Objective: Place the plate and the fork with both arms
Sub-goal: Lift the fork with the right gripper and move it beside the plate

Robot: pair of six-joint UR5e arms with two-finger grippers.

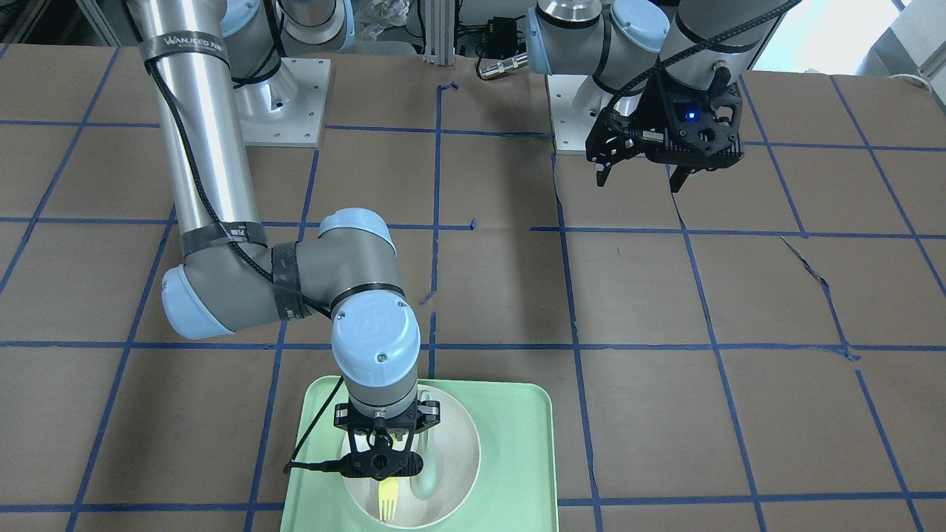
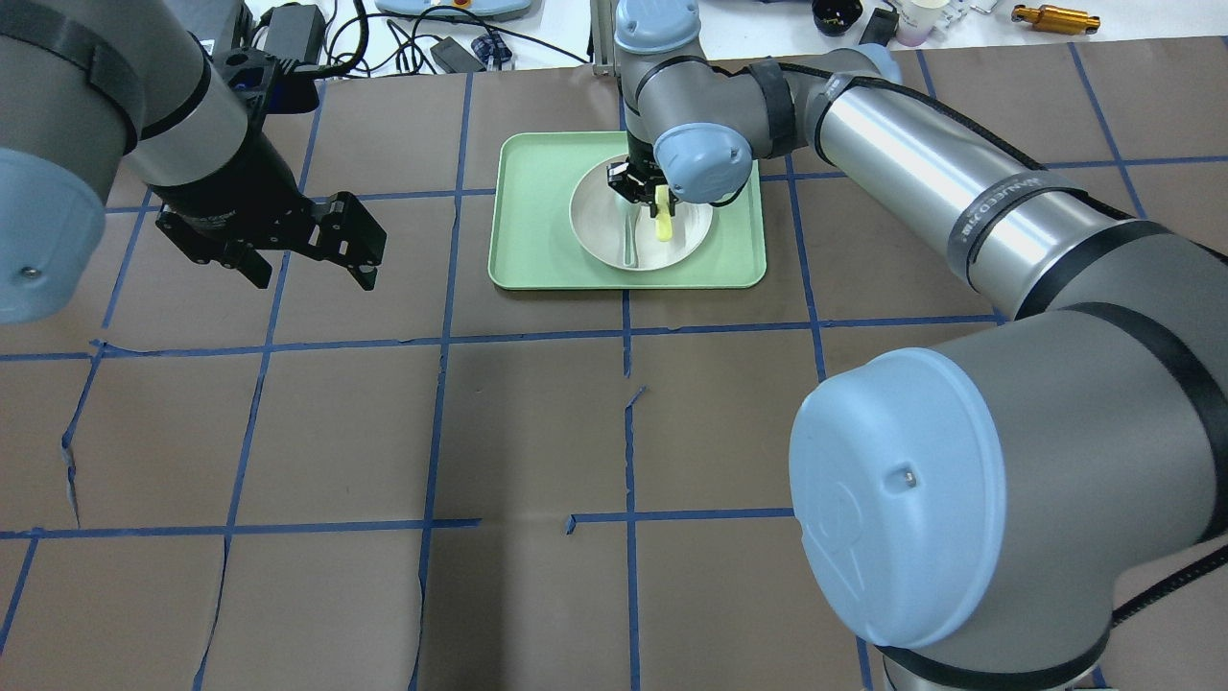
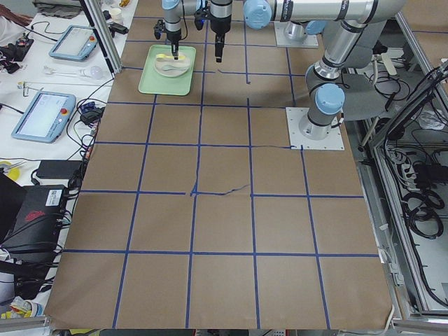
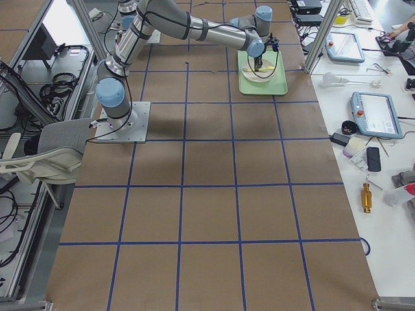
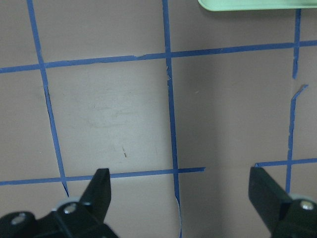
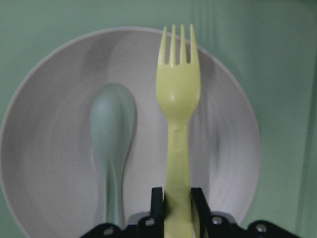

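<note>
Right tool clamped narrow on fork handle, tines over plate; spoon lies in plate beside fork. Left tool spread wide, empty, well apart from plate.

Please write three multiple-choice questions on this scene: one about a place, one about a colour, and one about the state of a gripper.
1. Where does the spoon lie?
A) in the plate
B) on the floor
C) on a shelf

2. What colour is the fork?
A) red
B) yellow
C) black

3. In what state is the left gripper?
A) open, holding nothing
B) shut on a cup
C) shut on a knife

Answers:
1 A: the right wrist view shows it inside the plate's rim, beside the fork.
2 B: it is bright yellow, its handle clamped in the right gripper.
3 A: its jaws stand wide apart above the table.
</note>
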